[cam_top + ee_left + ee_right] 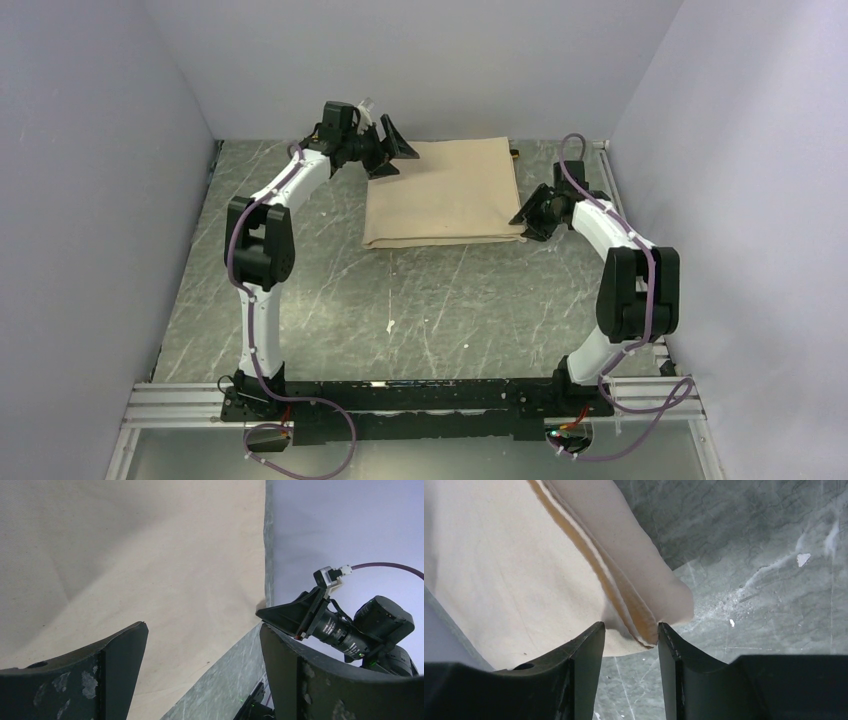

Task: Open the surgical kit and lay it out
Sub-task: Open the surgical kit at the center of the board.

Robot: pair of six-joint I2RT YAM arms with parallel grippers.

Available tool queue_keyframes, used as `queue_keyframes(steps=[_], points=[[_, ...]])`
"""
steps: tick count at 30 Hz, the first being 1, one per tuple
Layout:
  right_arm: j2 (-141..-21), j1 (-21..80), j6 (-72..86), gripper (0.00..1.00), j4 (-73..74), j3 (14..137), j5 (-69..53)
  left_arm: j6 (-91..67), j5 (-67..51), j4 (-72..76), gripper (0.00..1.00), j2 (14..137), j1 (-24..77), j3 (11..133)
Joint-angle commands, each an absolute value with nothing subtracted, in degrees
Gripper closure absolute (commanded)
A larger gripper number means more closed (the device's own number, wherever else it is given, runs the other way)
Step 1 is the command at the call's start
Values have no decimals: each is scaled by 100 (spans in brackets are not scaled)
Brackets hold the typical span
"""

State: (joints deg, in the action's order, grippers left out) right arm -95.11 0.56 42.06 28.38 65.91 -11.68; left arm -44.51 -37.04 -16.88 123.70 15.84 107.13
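1. The beige wrap cloth (pixel 445 195) lies folded shut as a flat, roughly square bundle on the grey marbled table (pixel 400 300), toward the far side and somewhat right of centre. What it encloses is not visible.
2. The left gripper (pixel 393 152) is at the bundle's far-left corner, with the arm reaching in from the left.
3. In the left wrist view, the left gripper (pixel 202 627) has its fingers (pixel 115 665) spread wide apart and holds nothing. Smooth cloth (pixel 125 555) fills the space beyond them, and a strip of table (pixel 235 670) shows between the tips.
4. The same view shows the right arm's wrist camera (pixel 350 630) with its purple cable (pixel 385 566) across the bundle, against the pale wall (pixel 325 520).
5. The right gripper (pixel 522 218) is at the bundle's near-right corner.
6. In the right wrist view, the right gripper (pixel 630 627) has its fingers (pixel 584 670) drawn close, with a narrow gap between them.
7. The cloth's (pixel 499 565) layered corner hem lies in that gap, against one finger's inner face. The hem is not yet clamped.
8. In that view the corner hem shows several stacked layers. The bare table (pixel 764 555) lies just beside it.
9. The two grippers stand at diagonally opposite corners of the bundle.
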Motion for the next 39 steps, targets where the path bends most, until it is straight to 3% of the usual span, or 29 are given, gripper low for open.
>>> queue_keyframes(steps=[1,8,16,28,35,39], points=[[-9093,53,4391,54,2402,6507,-1121,-4593,-3947,-1345,12,12364,1656,10908],[-9055,166,4125,79,2244,6699,-829,-4824,-4182,-1072,12,12498,1767,10957],[-9179,779,3259,100,1898,7132,-702,-5130,-4532,-660,11,12828,1943,11048],[-9811,2210,1649,100,1656,7979,-1593,-5618,-5438,501,8,13368,2013,11124],[-10019,2509,1144,100,1778,8032,-2246,-6184,-5719,1511,8,13837,2021,11090],[-10026,2544,1068,100,1797,8002,-2335,-6007,-5540,1265,8,13897,2028,11086]])
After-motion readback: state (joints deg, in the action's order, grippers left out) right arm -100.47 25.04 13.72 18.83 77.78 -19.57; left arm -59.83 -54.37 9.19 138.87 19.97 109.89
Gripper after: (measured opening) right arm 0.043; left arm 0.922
